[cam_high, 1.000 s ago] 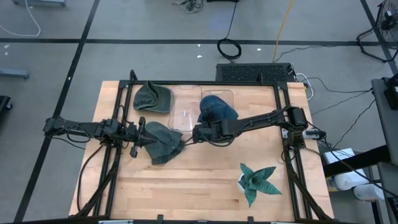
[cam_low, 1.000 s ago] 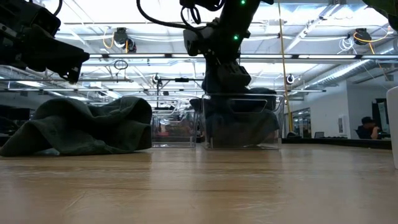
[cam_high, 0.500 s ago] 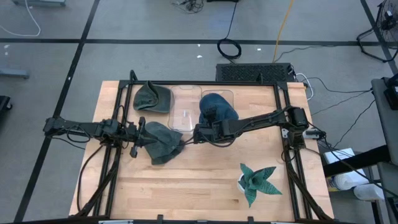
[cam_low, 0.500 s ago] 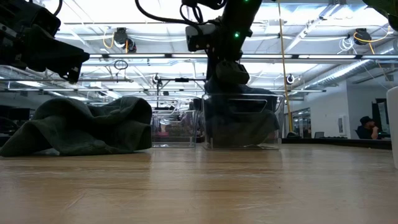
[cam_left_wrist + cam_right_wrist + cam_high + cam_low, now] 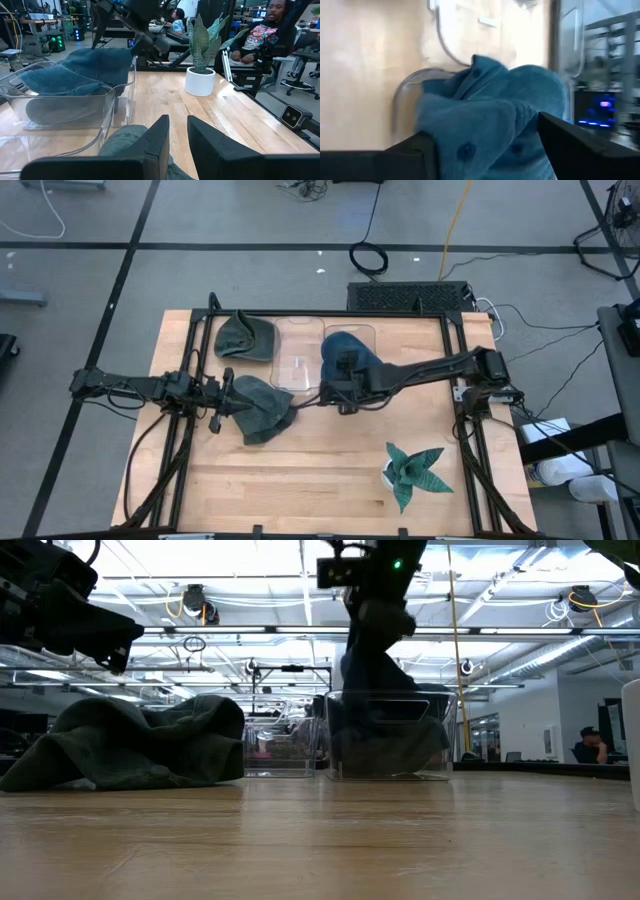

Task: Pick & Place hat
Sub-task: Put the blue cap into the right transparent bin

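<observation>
A blue hat (image 5: 352, 352) lies bunched in the right one of two clear bins (image 5: 366, 332), bulging above its rim (image 5: 107, 92). My right gripper (image 5: 344, 372) hangs open just above it, a finger off each side of the blue cloth (image 5: 485, 115) and touching nothing. A dark green hat (image 5: 264, 406) lies heaped on the table left of the bins. My left gripper (image 5: 230, 394) hovers at that hat's left edge, above the heap (image 5: 140, 745). Its fingers (image 5: 159, 135) stand a narrow gap apart with nothing between them.
The left clear bin (image 5: 297, 358) stands beside the blue hat's bin. A second green hat (image 5: 245, 337) lies at the far left. A potted plant (image 5: 413, 470) stands near the table's near right. Black frame rails (image 5: 452, 350) run along both sides. People sit beyond the table.
My right gripper has opened and let go of the blue hat. It has shifted a little toward the table's right and far edges. The blue hat stays settled in the bin.
</observation>
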